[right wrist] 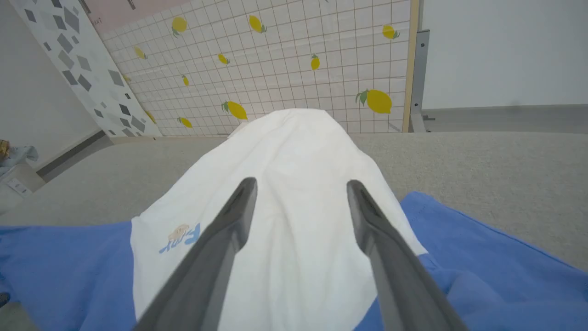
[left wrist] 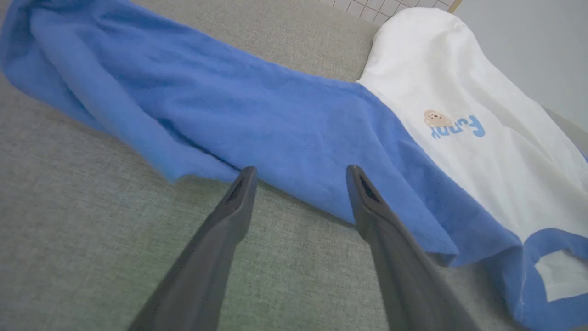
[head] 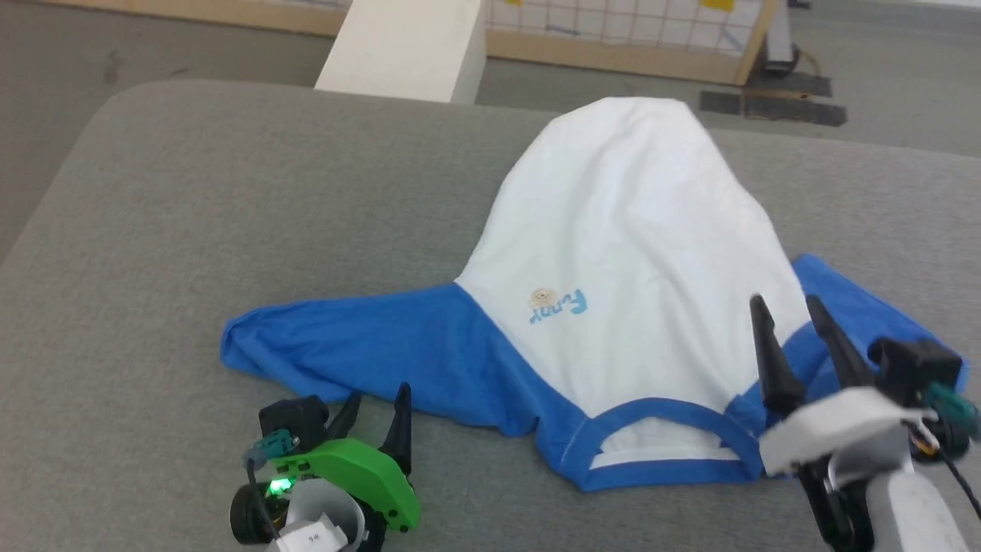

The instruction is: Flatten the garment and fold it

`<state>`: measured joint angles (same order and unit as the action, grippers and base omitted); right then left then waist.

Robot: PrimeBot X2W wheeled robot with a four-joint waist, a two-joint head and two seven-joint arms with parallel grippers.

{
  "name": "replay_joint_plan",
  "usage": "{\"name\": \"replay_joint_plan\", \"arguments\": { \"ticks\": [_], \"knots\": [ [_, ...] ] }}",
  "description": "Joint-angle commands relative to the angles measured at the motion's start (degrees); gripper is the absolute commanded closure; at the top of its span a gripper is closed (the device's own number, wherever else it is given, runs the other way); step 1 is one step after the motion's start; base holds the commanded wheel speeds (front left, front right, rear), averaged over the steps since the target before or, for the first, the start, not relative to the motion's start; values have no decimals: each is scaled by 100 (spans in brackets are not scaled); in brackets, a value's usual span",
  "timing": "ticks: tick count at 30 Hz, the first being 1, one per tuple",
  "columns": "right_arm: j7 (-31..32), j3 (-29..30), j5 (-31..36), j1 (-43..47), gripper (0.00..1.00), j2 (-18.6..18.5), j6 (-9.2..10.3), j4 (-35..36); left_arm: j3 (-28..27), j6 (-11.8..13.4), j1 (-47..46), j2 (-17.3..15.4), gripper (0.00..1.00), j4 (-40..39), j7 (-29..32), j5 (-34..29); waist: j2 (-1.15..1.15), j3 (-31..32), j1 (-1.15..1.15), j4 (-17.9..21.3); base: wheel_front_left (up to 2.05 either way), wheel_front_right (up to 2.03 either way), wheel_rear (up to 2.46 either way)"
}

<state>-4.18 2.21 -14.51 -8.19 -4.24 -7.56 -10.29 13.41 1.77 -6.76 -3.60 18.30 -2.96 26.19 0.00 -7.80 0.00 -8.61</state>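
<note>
The garment lies face up on the grey cushioned surface, collar toward me and white body narrowing toward the far edge. Its blue left sleeve stretches out to the left; the right sleeve is bunched. A small beige logo marks the chest. My left gripper stands open just in front of the left sleeve's near edge, the blue sleeve lying past its fingertips with nothing between them. My right gripper is open above the right shoulder, with the white body beyond its empty fingers.
The grey surface's far edge drops to the floor. Beyond it stand a white block and a wood-framed tiled panel with lemon prints. Bare grey cushion lies left of the sleeve.
</note>
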Motion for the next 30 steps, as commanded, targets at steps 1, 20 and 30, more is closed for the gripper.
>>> {"name": "replay_joint_plan", "arguments": {
  "ticks": [1, 20, 30],
  "knots": [
    [64, 59, 55, 185, 0, 44, 8, 217, -17, 83, 34, 3, 0, -26, 130, 88, 0, 191, 0, 261, 0, 0, 0],
    [415, -218, -204, 922, 0, 135, 8, 1112, -456, 895, -542, -460, 100, 725, 1547, 426, 0, -78, 0, 915, 0, 0, 0],
    [571, -24, -89, 980, 0, 135, 8, 1074, -1018, 1022, -760, -1448, 100, 1027, 950, 241, 0, -76, 0, 957, 0, 0, 0]
  ]
}}
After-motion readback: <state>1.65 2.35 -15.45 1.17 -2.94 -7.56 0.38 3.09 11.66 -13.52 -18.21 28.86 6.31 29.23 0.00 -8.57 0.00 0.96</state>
